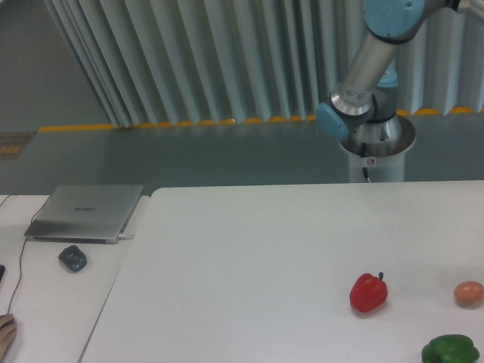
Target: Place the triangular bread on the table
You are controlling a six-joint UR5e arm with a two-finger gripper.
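The triangular bread is out of view. The white table [249, 257] fills the lower right of the camera view. Only the arm's base and lower links [363, 83] show at the back right, rising out of the top of the frame. The gripper itself is out of view, so its state cannot be seen.
A red bell pepper [368, 293], a small orange-tan ball [468, 293] and a green pepper [451, 350] lie at the table's right front. On the adjoining desk at left sit a silver laptop [86, 212] and a dark mouse [72, 258]. A hand [6, 333] shows at the bottom left.
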